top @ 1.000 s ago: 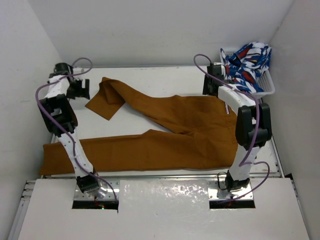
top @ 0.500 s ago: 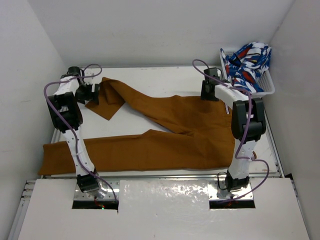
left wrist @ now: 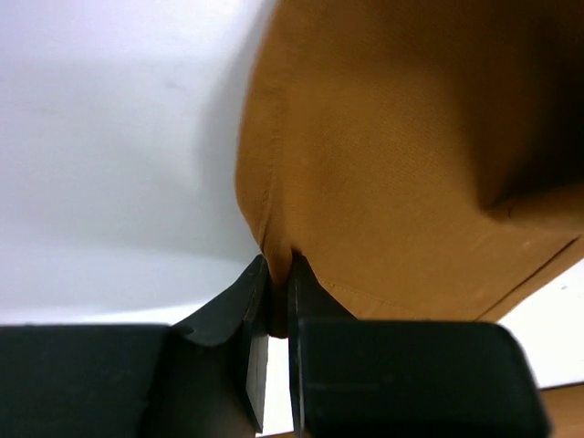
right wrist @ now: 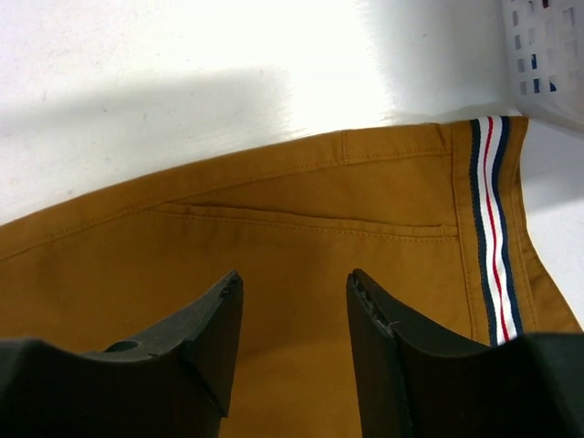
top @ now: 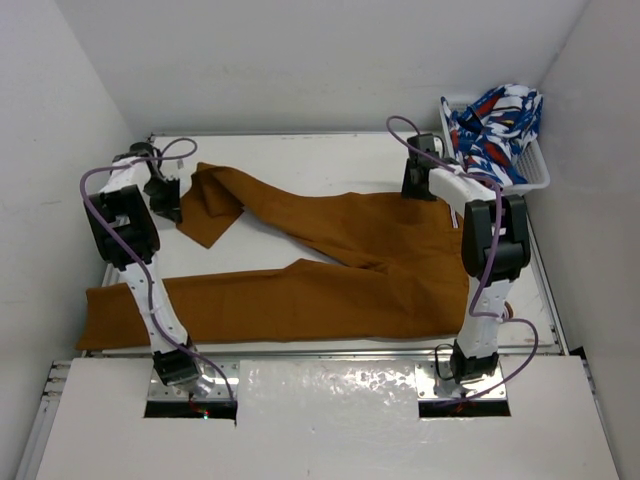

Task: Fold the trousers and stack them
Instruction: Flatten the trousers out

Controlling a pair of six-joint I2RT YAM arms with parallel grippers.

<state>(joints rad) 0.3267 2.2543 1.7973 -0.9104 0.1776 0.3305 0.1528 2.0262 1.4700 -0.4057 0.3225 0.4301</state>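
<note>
Bright, even light fills the top view. The white bench [right wrist: 182,55] glares in the right wrist view. The left hand [left wrist: 276,278] looks dark and blurry, maybe too close to focus.

Trousers [top: 330,260]: lay spread on table [top: 300,160], waist at right, one leg along near edge, other angled toward far left corner. Basket [top: 536,180]: stood at far right corner, just beside waist, with clothes [top: 495,125] heaped in it.
</note>
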